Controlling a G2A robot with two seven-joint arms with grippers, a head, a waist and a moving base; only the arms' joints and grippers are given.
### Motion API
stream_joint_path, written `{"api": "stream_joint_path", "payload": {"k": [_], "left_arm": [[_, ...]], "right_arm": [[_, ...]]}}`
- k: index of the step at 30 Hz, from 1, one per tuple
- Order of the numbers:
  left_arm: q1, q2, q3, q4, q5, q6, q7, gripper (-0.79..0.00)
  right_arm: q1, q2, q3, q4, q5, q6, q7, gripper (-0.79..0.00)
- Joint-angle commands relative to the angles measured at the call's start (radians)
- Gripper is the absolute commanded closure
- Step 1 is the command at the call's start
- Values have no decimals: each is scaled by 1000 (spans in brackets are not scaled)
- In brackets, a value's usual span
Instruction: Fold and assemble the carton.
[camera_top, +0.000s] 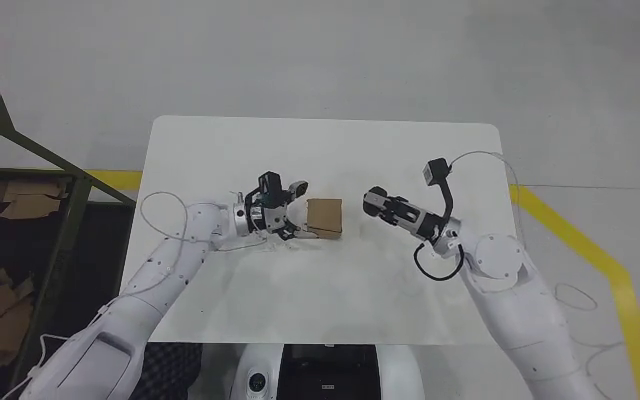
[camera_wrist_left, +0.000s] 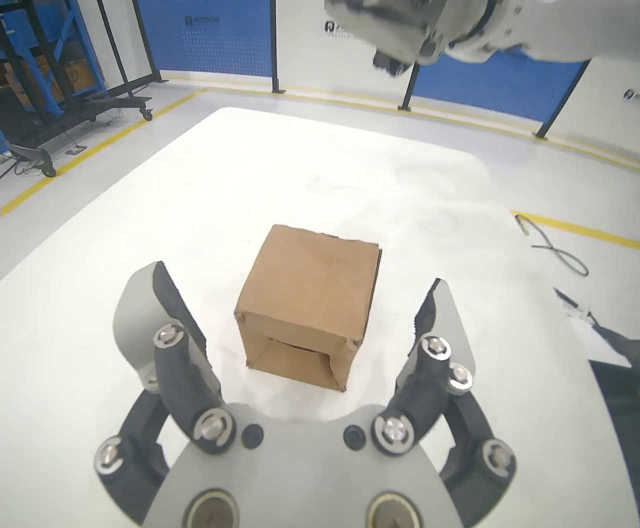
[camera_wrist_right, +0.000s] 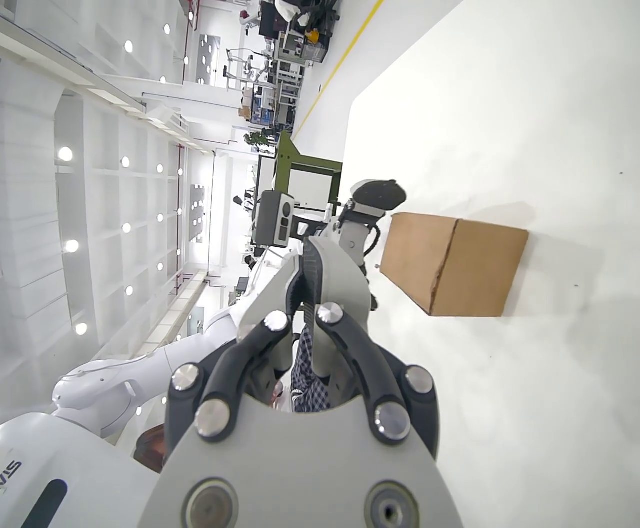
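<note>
Two tools flank a small brown cardboard carton (camera_top: 324, 216). The left tool (camera_top: 294, 210), released and spread wide, sits just beside its 9 o'clock. The right tool (camera_top: 375, 197), clenched on nothing, hangs near its 3 o'clock. The carton stands mid white surface (camera_top: 400, 290).

White table (camera_top: 400, 150) before me: rectangular, corners rounded, top matte, faint grey scuffs around middle. Brown cardboard carton (camera_top: 324, 216) rests directly on it, near table's middle, well in from every edge. Carton squared up into box shape, lying flat on one side. Open end faces my left side, small flaps at mouth bent inward, inside hollow. Toward my right side, plain cardboard faces meet at creased edge. Carton sides run roughly parallel to table edges.
</note>
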Motion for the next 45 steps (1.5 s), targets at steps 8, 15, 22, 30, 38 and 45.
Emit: {"api": "stream_joint_path", "payload": {"k": [8,15,22,30,38,45], "left_arm": [[3,34,-104,3,-244,-34,-86,-785],[-3,51,-190,30,-422,-15,-247,-785],[-2,65,-244,66,-632,24,-495,-785],[-1,86,-313,71,-823,80,-715,-785],[46,113,-402,39,-898,104,-801,-785],[82,134,-470,10,-960,122,-877,-785]], "right_arm": [[28,1,35,90,-68,-43,-89,0],[49,8,83,152,-212,-131,-191,0],[79,13,122,222,-416,-177,-347,0],[95,16,150,293,-639,-224,-545,0],[17,30,199,214,-947,-148,-702,0],[-46,35,214,126,-1134,-69,-780,0]]}}
